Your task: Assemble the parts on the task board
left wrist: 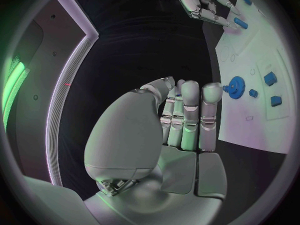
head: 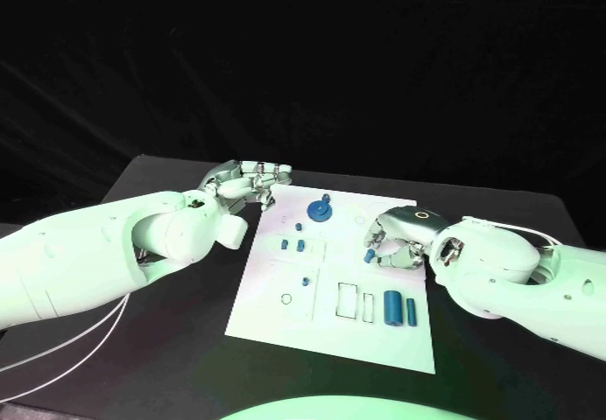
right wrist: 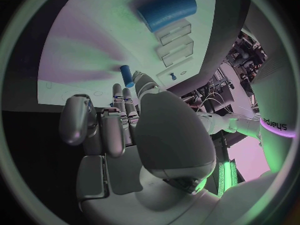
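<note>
- Left silver hand hovers over the far left corner of the flat white task board, fingers curled on nothing.
- Right silver hand pinches a small blue cylindrical part over the board's right side.
- Blue gear-shaped part stands near the far edge.

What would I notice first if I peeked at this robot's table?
Probably the white task board in the middle of the black table, dotted with small blue parts, the biggest a round blue gear near its far edge. Then the two silver hands: the left hand hovers over the board's far left corner, and the right hand hovers over its right side beside a small blue peg.
</note>
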Robot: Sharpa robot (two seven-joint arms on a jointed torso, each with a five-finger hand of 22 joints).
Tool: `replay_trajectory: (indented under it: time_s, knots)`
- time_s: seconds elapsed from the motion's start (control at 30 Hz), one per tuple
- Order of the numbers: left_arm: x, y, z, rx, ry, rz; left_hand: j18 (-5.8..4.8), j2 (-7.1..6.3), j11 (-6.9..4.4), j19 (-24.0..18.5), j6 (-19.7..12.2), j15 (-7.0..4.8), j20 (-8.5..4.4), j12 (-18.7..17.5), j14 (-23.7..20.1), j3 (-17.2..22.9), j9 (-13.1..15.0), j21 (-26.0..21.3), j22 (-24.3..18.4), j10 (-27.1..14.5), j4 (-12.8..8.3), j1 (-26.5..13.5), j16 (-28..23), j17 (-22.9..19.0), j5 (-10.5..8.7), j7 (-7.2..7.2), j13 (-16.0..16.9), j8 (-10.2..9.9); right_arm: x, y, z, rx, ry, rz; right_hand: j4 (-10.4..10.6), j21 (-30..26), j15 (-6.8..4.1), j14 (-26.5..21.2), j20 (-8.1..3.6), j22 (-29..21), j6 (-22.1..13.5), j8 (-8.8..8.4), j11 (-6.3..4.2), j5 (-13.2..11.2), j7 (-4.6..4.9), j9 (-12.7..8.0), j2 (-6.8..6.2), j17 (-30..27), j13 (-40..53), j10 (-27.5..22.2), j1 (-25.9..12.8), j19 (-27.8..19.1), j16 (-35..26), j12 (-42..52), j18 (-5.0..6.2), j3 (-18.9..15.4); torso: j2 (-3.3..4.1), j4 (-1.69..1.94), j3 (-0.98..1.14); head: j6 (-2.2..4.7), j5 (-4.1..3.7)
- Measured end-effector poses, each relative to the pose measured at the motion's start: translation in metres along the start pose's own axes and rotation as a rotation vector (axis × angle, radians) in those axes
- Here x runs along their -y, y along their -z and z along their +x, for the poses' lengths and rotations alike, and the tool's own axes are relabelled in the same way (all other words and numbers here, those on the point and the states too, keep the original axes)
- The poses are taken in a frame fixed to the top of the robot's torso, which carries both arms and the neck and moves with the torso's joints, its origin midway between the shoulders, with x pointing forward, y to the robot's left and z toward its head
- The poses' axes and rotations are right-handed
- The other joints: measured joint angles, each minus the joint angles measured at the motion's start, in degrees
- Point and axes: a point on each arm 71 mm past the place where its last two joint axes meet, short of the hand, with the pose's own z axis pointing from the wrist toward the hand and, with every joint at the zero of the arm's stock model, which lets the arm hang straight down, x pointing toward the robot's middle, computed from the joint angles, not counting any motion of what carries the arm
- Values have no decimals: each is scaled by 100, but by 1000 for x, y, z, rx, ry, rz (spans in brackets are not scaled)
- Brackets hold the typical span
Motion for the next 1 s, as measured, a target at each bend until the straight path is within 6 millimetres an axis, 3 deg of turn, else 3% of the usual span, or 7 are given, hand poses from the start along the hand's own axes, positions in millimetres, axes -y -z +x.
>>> replay_trajectory:
  time_s: [0.33, 0.43, 0.7, 1.0]
  knots:
    - [0, 0, 0, -1, 0, -1, 0, 0, 0, 0, 0, 0, 0, 0, 0, 0, 0, 0, -1, 0, 0, 0, 0, -1, 0, 0, 0, 0, 0, -5, 5, -5, -4, 2, 13, 146, 0, 0, -31, -1, 132, 0, -62, 0, 53, -6, 49, -1, 0, 228, 49, 72, 47, 57, 0, 172, 0, -5, -1, -41, 19]
    - [0, 0, 0, -1, 0, -1, 0, 0, 0, 0, 0, 0, 0, 0, 0, 0, 0, 0, -1, 0, 0, 0, 0, -1, 0, 0, -1, 0, -1, -5, 6, -7, -5, 0, 13, 197, -44, 0, -51, -1, 234, 35, -79, 0, 75, 1, 60, -1, 0, 325, 61, 92, 54, 57, 0, 233, 0, -5, -2, -52, 41]
    - [0, 0, 0, -1, 0, -3, 0, 0, 0, 0, 0, 0, 0, 0, 0, 0, 0, 0, -1, 0, 0, 0, 0, -1, 0, 0, -1, 0, -1, -6, 6, -8, -6, 0, -1, 307, -84, 0, -92, -1, 384, 67, -142, -2, 66, 30, 99, -1, -5, 531, 100, 133, 88, 56, 0, 405, -2, -4, -2, -74, 62]
    - [0, 0, 0, -3, 0, -4, 1, 0, 0, 0, 0, 0, 0, 0, 0, 0, 0, 0, -2, 0, 0, 0, 0, -1, 0, 0, -2, 0, -3, -9, 7, -8, -6, -1, 5, 330, -84, 0, -92, 2, 484, 66, -141, -50, 48, 44, 121, -2, -11, 611, 122, 133, 110, 50, 0, 478, -2, -1, -3, -85, 59]
